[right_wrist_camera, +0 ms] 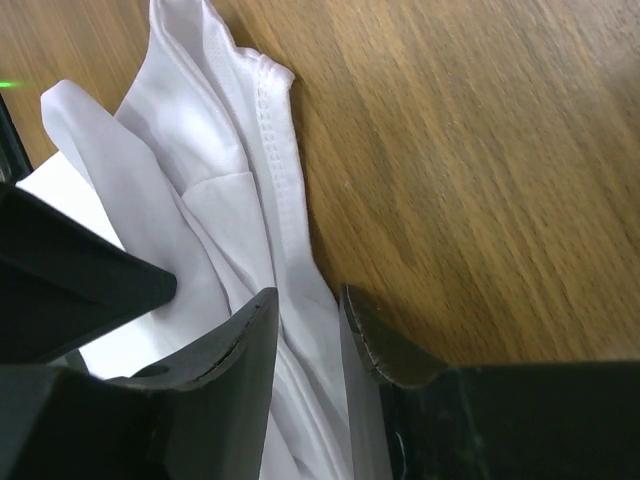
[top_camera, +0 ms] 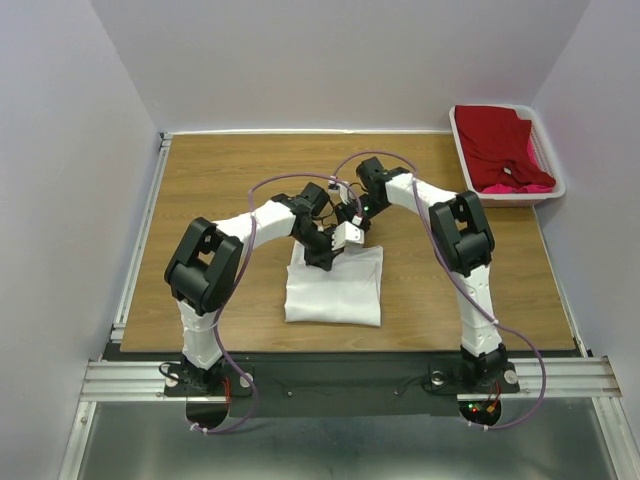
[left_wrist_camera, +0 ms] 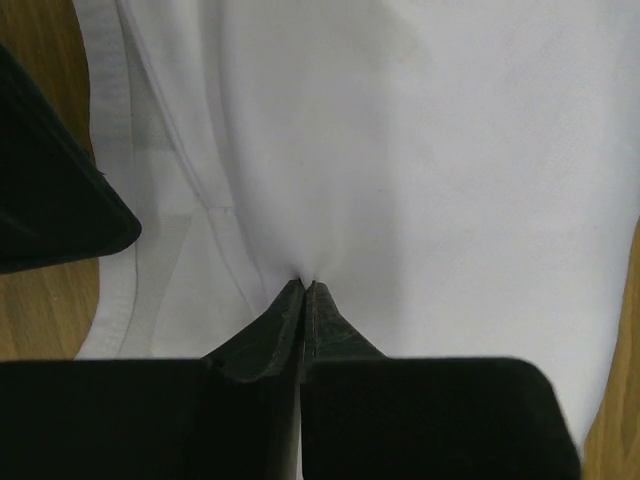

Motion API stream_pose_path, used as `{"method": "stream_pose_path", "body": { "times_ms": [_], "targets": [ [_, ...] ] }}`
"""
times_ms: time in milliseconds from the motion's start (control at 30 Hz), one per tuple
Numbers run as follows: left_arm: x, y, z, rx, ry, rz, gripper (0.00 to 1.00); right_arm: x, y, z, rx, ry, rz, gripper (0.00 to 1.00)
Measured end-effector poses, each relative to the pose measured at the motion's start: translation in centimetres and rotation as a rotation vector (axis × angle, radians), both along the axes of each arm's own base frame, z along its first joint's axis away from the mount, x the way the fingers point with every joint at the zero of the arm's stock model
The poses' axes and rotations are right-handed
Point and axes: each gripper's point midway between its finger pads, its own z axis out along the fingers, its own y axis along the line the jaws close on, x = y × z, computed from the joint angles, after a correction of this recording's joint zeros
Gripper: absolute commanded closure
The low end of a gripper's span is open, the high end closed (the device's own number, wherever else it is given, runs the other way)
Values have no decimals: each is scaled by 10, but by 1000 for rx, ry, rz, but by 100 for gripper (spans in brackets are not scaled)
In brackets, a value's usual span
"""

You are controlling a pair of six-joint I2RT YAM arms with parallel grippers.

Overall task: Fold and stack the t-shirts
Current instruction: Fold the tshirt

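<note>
A plain white t-shirt (top_camera: 335,290) lies folded into a rectangle at the middle of the table. My left gripper (top_camera: 320,254) is at its far edge, shut on a pinch of the white cloth (left_wrist_camera: 400,150), with the jaws (left_wrist_camera: 305,287) pressed together. My right gripper (top_camera: 349,236) is just beside it at the far edge. Its jaws (right_wrist_camera: 308,300) stand narrowly apart with a bunched, hemmed fold of the white shirt (right_wrist_camera: 225,200) between them, raised off the wood. A deep red shirt (top_camera: 495,145) and a bright pink one (top_camera: 522,186) lie in the basket.
The white plastic basket (top_camera: 457,128) stands at the far right corner of the wooden table (top_camera: 200,200). Grey walls close in the table on three sides. A metal rail (top_camera: 140,230) runs along the left edge. The two arms meet close together at the shirt's far edge.
</note>
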Motion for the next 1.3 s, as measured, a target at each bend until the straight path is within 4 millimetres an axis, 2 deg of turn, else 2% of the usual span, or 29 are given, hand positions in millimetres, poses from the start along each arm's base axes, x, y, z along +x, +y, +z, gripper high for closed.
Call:
{"method": "stream_pose_path", "body": {
  "times_ms": [100, 367, 633, 867, 1100, 1200, 1300],
  "targets": [
    [0, -2, 4, -1, -5, -8, 100, -1, 4, -1, 1, -8, 9, 68],
    [10, -11, 20, -3, -61, -25, 100, -5, 8, -4, 8, -6, 24, 70],
    [42, -24, 55, -31, -203, -44, 100, -7, 9, -6, 22, -2, 31, 71],
    [52, -22, 48, 0, -246, -56, 100, -9, 8, -9, 19, 0, 34, 71],
    [55, -22, 43, 6, -253, -69, 100, -3, 5, -9, -21, -49, 40, 71],
    [53, -21, 40, 8, -251, -75, 100, 12, 6, -1, -49, -122, 37, 72],
    [50, -19, 37, 14, -243, -78, 100, 25, 7, 6, -66, -177, 26, 76]
  ]
}}
